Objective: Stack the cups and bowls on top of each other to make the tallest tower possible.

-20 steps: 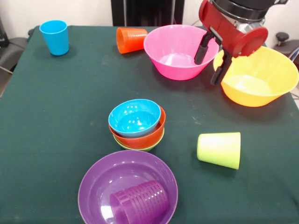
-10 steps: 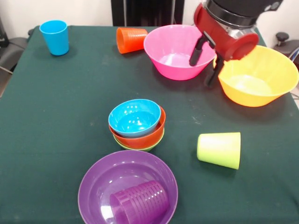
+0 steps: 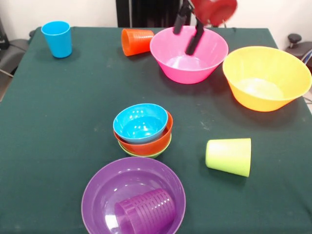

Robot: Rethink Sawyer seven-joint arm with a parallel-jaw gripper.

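The gripper (image 3: pixel 187 31), two dark jaws parted and holding nothing, hangs over the large pink bowl (image 3: pixel 170 58) at upper centre of the frame, one jaw above the far rim, the other over the interior. The step in hand appears to be passing left over this bowl toward the orange cup; a sound grasp would set one jaw on each side of the cup, descend squarely, and lift level so that the cup can be stacked. The arm enters from the top edge, tilted, its red wrist blurred. The orange cup (image 3: pixel 136 41) lies on its side just beside the pink bowl on the tabletop (image 3: pixel 58 126), and is one of the cups to be stacked.
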